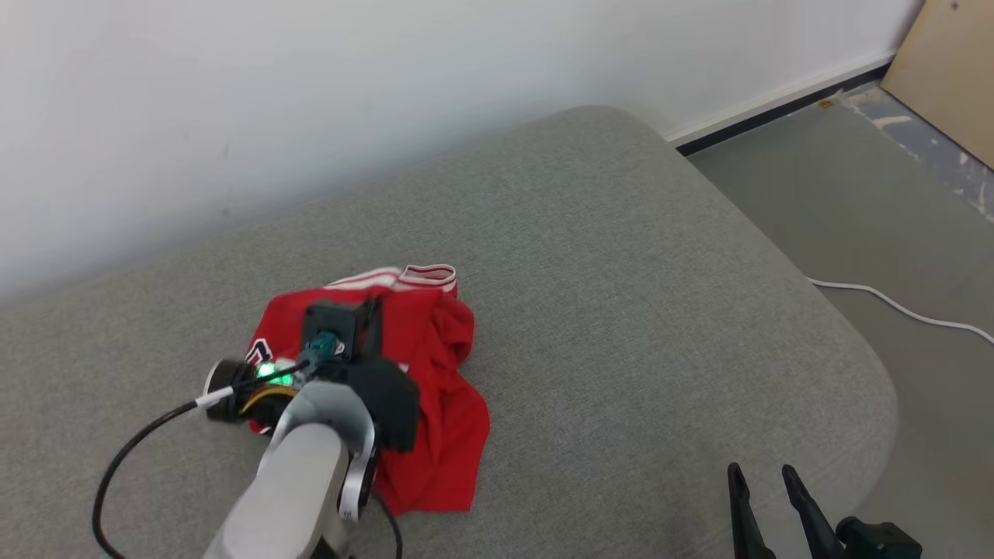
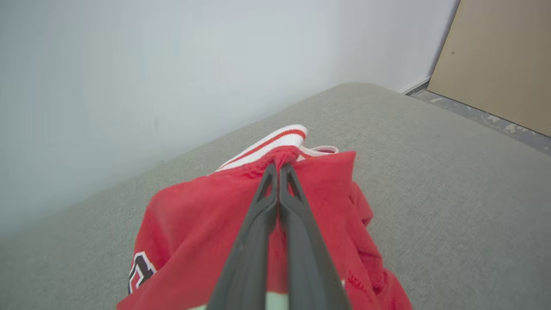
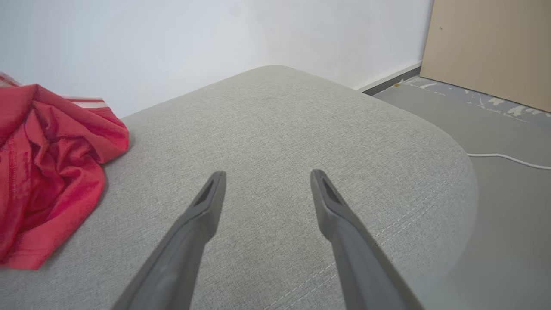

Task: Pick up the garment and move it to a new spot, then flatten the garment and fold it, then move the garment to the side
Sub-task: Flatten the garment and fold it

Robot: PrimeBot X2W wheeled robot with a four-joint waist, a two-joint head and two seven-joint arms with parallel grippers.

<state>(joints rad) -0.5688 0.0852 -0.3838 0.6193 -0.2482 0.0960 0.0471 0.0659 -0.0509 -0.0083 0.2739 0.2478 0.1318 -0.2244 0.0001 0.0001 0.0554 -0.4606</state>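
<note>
A crumpled red garment (image 1: pixel 439 365) with white striped trim lies on the grey cushion (image 1: pixel 637 295), left of centre. My left arm (image 1: pixel 311 458) reaches over it from the near side. In the left wrist view my left gripper (image 2: pixel 279 167) is shut, its tips pinching a fold of the garment (image 2: pixel 193 224) just below the white striped band. My right gripper (image 1: pixel 761 471) hovers low over the cushion's near right corner, well clear of the cloth. Its fingers stand open with nothing between them in the right wrist view (image 3: pixel 267 174), where the garment (image 3: pixel 47 172) shows at the left edge.
A pale wall runs along the cushion's far side. The cushion's rounded right edge drops to a grey floor (image 1: pixel 854 194), where a white cable (image 1: pixel 893 304) lies. A tan board (image 1: pixel 951 70) leans at the far right corner.
</note>
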